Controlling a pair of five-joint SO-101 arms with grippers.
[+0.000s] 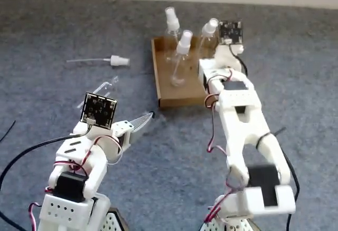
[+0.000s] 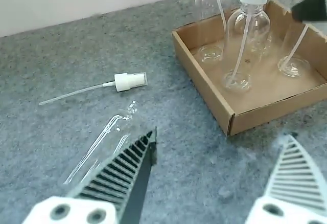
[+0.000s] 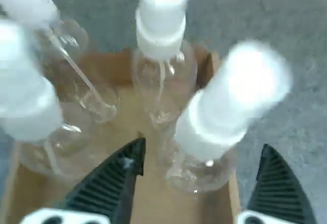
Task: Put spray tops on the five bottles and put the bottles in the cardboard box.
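Several clear bottles with white spray tops stand in the cardboard box (image 1: pixel 158 78), among them one (image 1: pixel 182 57) near its middle and one (image 3: pixel 161 55) at the far side. My right gripper (image 3: pixel 203 147) hangs open over the box, with one capped bottle (image 3: pixel 225 111) between its spread fingers, untouched. On the carpet lies a bare clear bottle (image 2: pixel 99 144) on its side, and beyond it a loose spray top (image 2: pixel 130 81) with its long tube. My left gripper (image 2: pixel 221 135) is open well above the carpet, the lying bottle beside its dark finger (image 2: pixel 138 168).
Grey carpet covers the table. The box's near corner (image 2: pixel 230 119) lies ahead of the left gripper. The right arm (image 1: pixel 237 109) stretches along the box's right side. A dark cable (image 1: pixel 5 131) lies at the left edge.
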